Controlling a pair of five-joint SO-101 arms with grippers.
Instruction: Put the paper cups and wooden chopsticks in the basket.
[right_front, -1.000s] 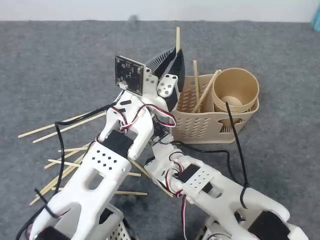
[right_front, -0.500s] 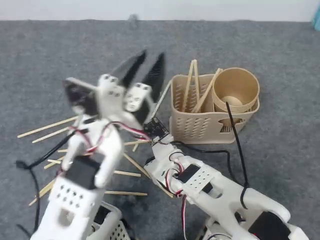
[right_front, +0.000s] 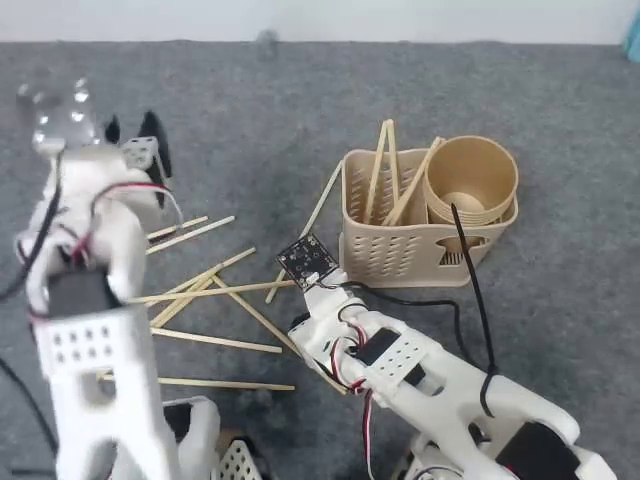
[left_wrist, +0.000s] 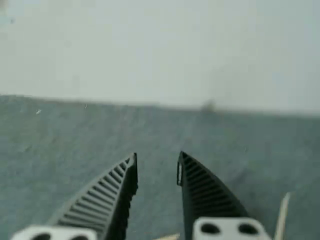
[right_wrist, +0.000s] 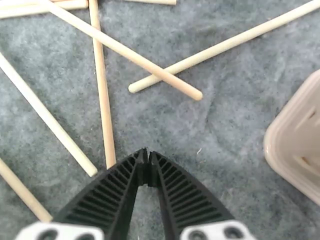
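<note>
Paper cups (right_front: 470, 180) in basket (right_front: 400, 262) | chopsticks (right_front: 215, 341) mostly loose at basket's 8 o'clock | left pincer (left_wrist: 156, 167) open | right pincer (right_wrist: 148, 167) closed, empty

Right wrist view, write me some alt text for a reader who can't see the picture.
The right gripper, black, ribbed, shut and empty, points down at grey carpet. Several loose wooden chopsticks lie crossed over one another on the carpet just beyond its tip. A rounded corner of the beige basket shows at the edge.
</note>
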